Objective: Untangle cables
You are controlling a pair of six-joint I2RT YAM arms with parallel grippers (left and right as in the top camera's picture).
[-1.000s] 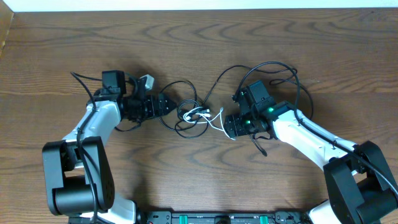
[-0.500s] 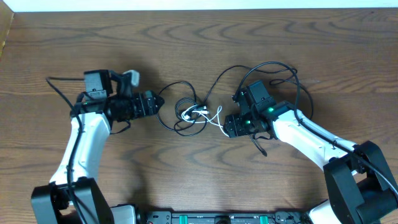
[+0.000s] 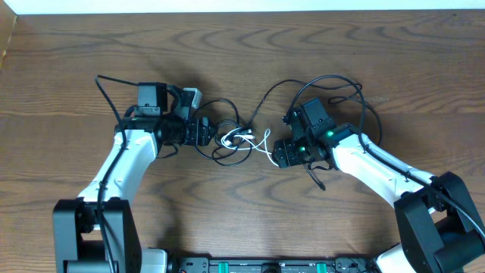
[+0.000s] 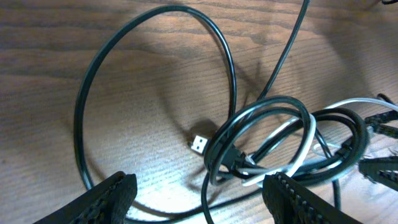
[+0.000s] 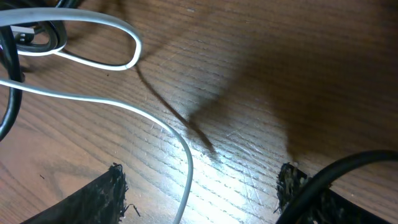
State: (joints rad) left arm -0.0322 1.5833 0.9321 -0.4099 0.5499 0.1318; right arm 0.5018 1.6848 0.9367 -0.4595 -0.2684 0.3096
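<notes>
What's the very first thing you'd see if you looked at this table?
The knot of black cables in the middle of the brown table, with one white cord looping through it. Two robot arms point at it, the left gripper and the right gripper, both open, one on each side.

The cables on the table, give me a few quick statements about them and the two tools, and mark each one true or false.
1. The left tool is open, with black cables lying between its fingers. True.
2. The white cable lies well apart from the black ones. False: it is wound in with the black coil at the middle of the tangle.
3. A plug end rests on the table beside the coil. True.
4. The right tool is shut on the white cable. False: its fingers stand apart, and the white cable lies loose on the wood between them.
</notes>
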